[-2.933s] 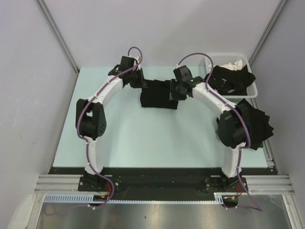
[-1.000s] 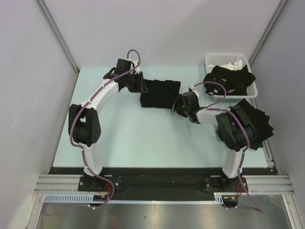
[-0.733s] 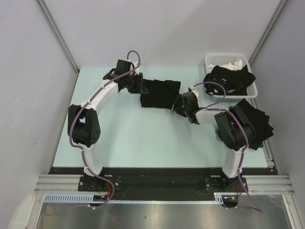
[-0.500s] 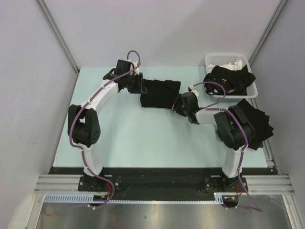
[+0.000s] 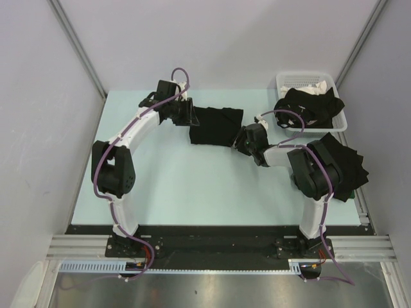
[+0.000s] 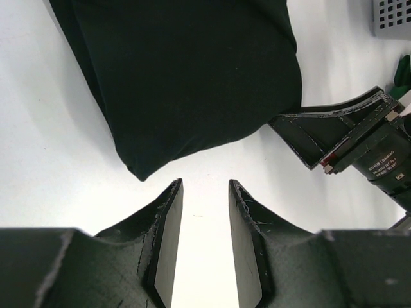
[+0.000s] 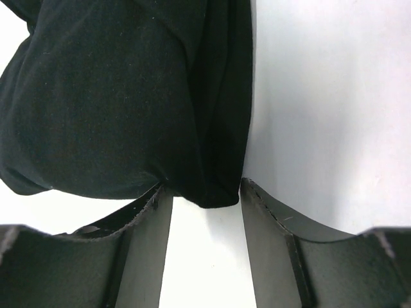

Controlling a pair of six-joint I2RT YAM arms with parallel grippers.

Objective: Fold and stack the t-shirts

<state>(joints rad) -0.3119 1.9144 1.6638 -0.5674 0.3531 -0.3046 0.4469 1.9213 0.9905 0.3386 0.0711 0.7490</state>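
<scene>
black folded t-shirt (image 5: pixel 215 126). left gripper (image 6: pixel 204 186) jaws apart, empty, near its corner. right gripper (image 7: pixel 202 192) jaws apart w/ cloth corner between tips.

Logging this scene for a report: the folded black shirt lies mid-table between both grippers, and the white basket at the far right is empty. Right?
Not quite: the white basket is not empty; dark shirts are heaped in it, as the top external view shows. The folded black shirt does lie between the left gripper and the right gripper.

Bright, even light; soft shadows beside the t-shirt (image 6: pixel 192 77); sharp focus.
</scene>
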